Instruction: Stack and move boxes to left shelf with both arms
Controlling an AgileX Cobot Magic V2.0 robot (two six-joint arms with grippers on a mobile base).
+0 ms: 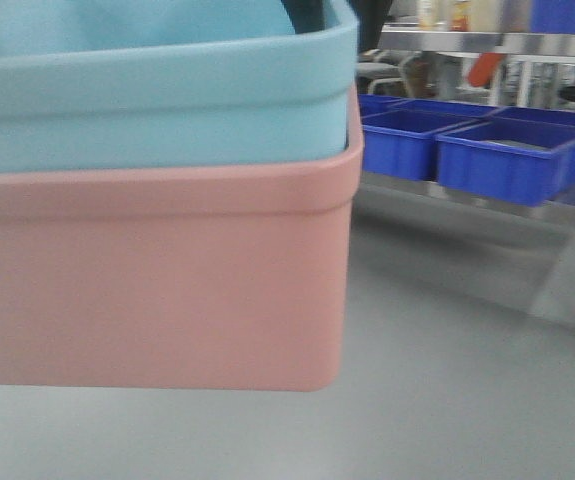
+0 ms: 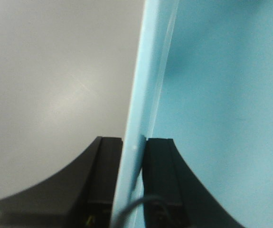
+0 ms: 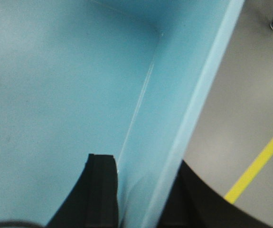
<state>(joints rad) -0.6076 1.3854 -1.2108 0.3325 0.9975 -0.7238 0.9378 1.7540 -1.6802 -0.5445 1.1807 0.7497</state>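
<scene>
Stack of blue box (image 1: 157, 100) nested in pink box (image 1: 157, 280) hangs above the floor (image 1: 447, 340), left gripper (image 2: 132, 175) and right gripper (image 3: 143, 194) each pinched tight on a blue wall, so both arms should travel level and together lest the pink box slip off.

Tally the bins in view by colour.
turquoise bin: 1
pink bin: 1
dark blue bins: at least 5, the back two partly hidden and blurred
Total: at least 7
</scene>
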